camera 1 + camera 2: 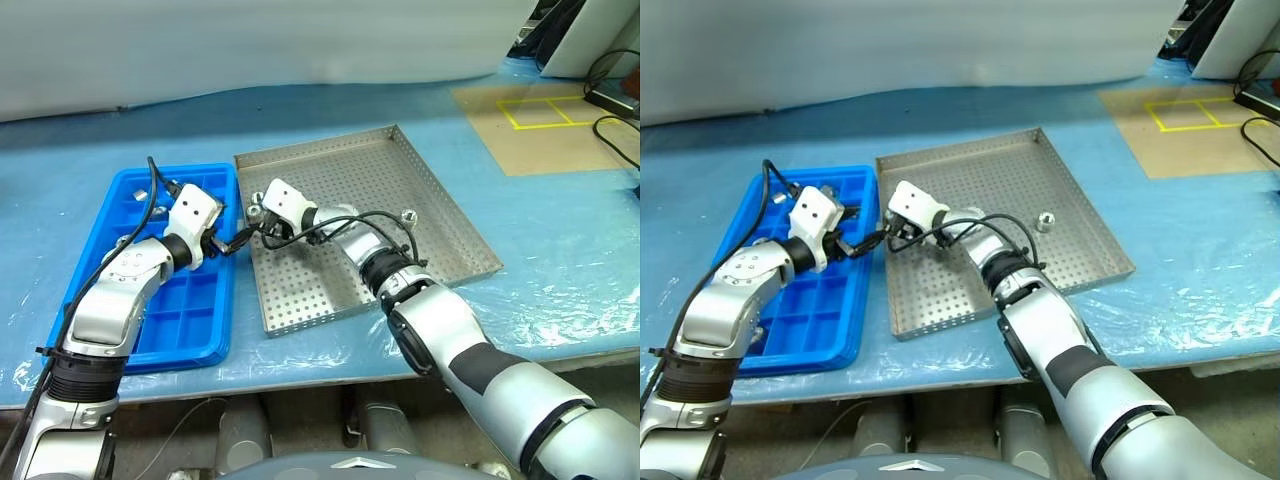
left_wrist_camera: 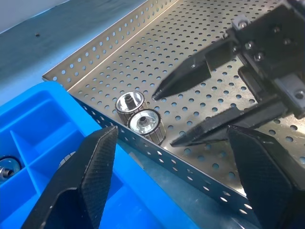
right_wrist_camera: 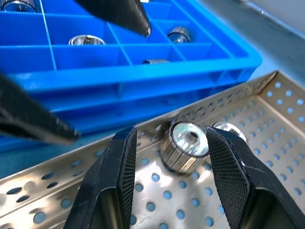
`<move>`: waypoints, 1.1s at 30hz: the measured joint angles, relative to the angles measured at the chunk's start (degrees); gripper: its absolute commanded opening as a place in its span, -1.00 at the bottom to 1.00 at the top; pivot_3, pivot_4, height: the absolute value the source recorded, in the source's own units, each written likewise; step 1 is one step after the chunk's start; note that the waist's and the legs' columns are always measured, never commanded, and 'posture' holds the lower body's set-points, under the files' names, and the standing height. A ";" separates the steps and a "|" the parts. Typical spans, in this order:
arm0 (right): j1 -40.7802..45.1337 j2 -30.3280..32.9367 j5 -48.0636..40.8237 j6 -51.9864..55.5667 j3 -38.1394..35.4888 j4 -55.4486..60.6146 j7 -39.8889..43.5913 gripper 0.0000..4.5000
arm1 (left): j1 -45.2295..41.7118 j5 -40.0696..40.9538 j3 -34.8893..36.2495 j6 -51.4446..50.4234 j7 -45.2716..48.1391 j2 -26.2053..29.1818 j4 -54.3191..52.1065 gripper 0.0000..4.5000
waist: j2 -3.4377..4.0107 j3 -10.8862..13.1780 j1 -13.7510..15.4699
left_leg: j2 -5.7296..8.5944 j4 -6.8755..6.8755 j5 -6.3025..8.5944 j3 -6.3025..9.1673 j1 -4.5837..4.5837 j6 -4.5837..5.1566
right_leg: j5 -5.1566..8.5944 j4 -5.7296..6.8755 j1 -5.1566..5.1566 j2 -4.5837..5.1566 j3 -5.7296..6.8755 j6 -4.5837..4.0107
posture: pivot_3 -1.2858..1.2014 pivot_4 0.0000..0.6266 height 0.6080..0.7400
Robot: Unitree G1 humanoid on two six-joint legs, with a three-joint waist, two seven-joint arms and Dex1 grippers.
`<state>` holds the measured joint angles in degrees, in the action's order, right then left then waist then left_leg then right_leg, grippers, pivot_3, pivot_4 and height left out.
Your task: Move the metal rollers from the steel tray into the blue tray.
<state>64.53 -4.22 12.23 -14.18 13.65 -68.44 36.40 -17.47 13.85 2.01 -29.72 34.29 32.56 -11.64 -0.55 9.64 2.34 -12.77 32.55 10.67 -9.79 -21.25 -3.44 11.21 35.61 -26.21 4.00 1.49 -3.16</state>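
The blue tray (image 1: pixel 95 280) is lying on the left, with a few rollers already sitting in separate compartments at its far end. Over its right edge the left gripper (image 2: pixel 171 181) is hovering with its jaws spread wide and nothing between them. Just beside it is the steel tray (image 1: pixel 440 215), where two metal rollers (image 2: pixel 138 117) are lying touching each other against the tray's left rim. The right gripper (image 3: pixel 167 181) is reaching in over that spot, jaws spread either side of the nearer roller (image 3: pixel 185 145) without pinching it. A third roller (image 1: pixel 1045 221) is sitting well apart to the right. A pick-up appears to be in hand; next, the right jaws need closing squarely on one roller only.
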 measured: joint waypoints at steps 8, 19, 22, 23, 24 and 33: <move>3.43 -2.78 3.70 -0.79 1.73 -4.83 -6.67 0.05 | -0.53 -0.39 -0.35 0.45 0.03 -0.81 0.37 0.72 | 0.01 0.01 0.03 | 0.01 -0.01 -0.01 0.00 -0.02 -0.01 | 0.01 -0.02 0.00 0.00 0.00 -0.02 | 0.10 -0.52 1.00; 3.56 -3.59 5.77 -0.42 2.83 -5.85 -8.88 0.05 | -0.10 -0.63 -0.65 0.41 -0.07 -1.02 0.33 0.72 | 0.05 0.03 0.06 | 0.00 0.00 0.00 0.00 0.12 -0.01 | 0.01 0.07 0.06 0.00 -0.01 -0.02 | 0.11 -0.52 1.00; 3.56 -3.40 5.79 -0.43 2.80 -5.87 -8.98 0.05 | -0.10 -0.64 -0.64 0.39 -0.09 -1.02 0.32 0.72 | 0.05 0.03 0.05 | 0.00 0.01 -0.01 0.00 0.13 -0.02 | 0.01 0.08 0.07 0.00 -0.01 -0.02 | 0.11 -0.52 1.00; 3.56 -3.27 5.78 -0.43 2.78 -5.88 -8.97 0.05 | -0.10 -0.63 -0.64 0.39 -0.10 -1.02 0.32 0.72 | 0.05 0.03 0.06 | 0.00 0.01 0.00 0.00 0.13 -0.01 | 0.01 0.08 0.07 0.00 -0.01 -0.02 | 0.11 -0.52 1.00; 3.58 -3.17 5.77 -0.46 2.73 -5.88 -8.85 0.05 | -0.11 -0.63 -0.64 0.38 -0.10 -1.02 0.32 0.72 | 0.05 0.03 0.06 | 0.01 0.01 0.00 0.00 0.13 -0.01 | 0.01 0.08 0.07 0.00 -0.01 -0.02 | 0.11 -0.52 1.00; 4.98 -0.31 3.68 -2.45 0.73 -6.06 4.88 0.05 | -0.46 0.71 0.14 -0.05 -0.03 -1.12 0.33 0.72 | 0.07 0.04 0.04 | -0.01 0.03 0.01 0.00 -0.03 0.03 | 0.01 0.07 -0.03 0.00 0.00 -0.03 | 0.09 -0.52 1.00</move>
<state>69.51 -4.53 15.91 -16.64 14.38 -74.51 41.29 -17.93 14.56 2.15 -29.77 34.26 31.45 -11.31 -0.48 9.68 2.38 -12.77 32.58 10.68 -9.79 -21.28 -3.41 11.21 35.68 -26.24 4.00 1.49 -3.19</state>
